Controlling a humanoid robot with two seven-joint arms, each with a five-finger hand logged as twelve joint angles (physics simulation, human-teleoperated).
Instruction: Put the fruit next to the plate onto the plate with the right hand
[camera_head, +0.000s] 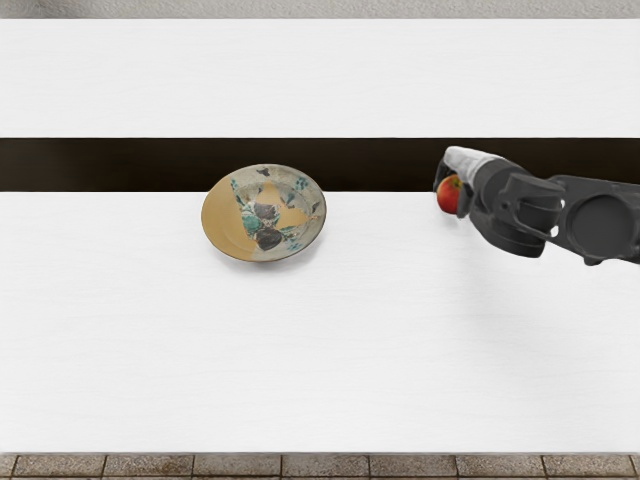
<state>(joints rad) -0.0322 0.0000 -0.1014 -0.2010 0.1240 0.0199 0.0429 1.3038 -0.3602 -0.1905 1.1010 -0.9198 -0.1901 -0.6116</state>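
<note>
A round plate (222, 215) with an ochre glaze and a blue-green and dark painted pattern lies on the white table, left of centre near the back edge. A red and yellow fruit (449, 194) shows at the right, well apart from the plate. My right hand (458, 182) comes in from the right edge and is curled around the fruit, which is partly hidden by the dark fingers and a pale fingertip above it. Whether the fruit rests on the table or hangs just above it is unclear.
A dark gap (120, 164) runs across the view behind the plate, separating the near white table (320, 340) from a second white surface (320, 75) farther back. A tiled floor strip shows along the bottom edge.
</note>
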